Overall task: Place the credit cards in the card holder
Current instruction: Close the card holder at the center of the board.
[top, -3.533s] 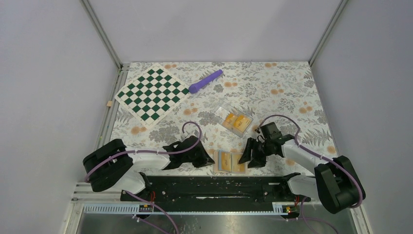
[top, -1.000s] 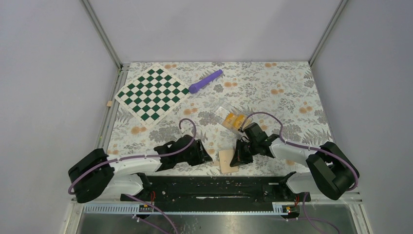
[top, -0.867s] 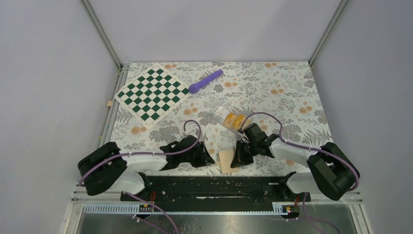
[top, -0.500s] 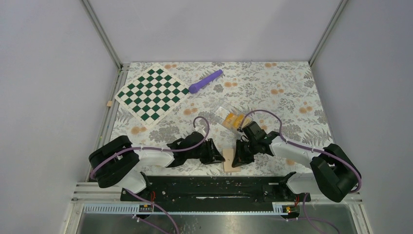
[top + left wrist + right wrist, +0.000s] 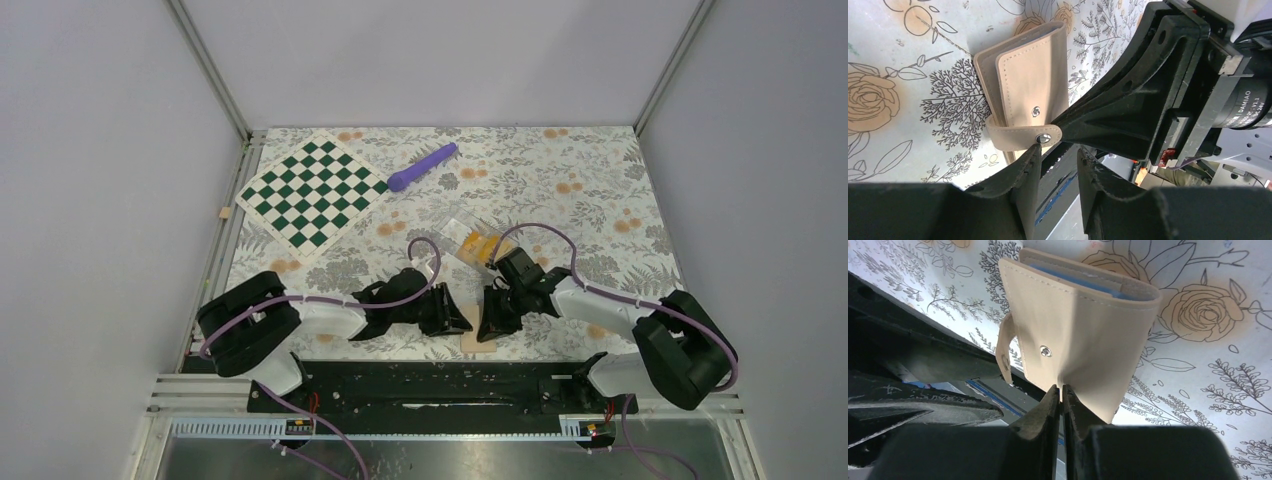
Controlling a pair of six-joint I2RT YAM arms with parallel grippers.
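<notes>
tan card holder (image 5: 1083, 335) in the right jaws' pinch, left jaws apart beside its strap (image 5: 1013, 136)

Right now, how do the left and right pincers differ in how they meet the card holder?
The left pincer stands open with nothing between its jaws. The right pincer is nearly closed and appears to pinch the card holder by its cover edge. The left's tips sit beside the strap snap; the right's bite the cover below its own snap. Both meet the same folded holder, from opposite sides.
</notes>
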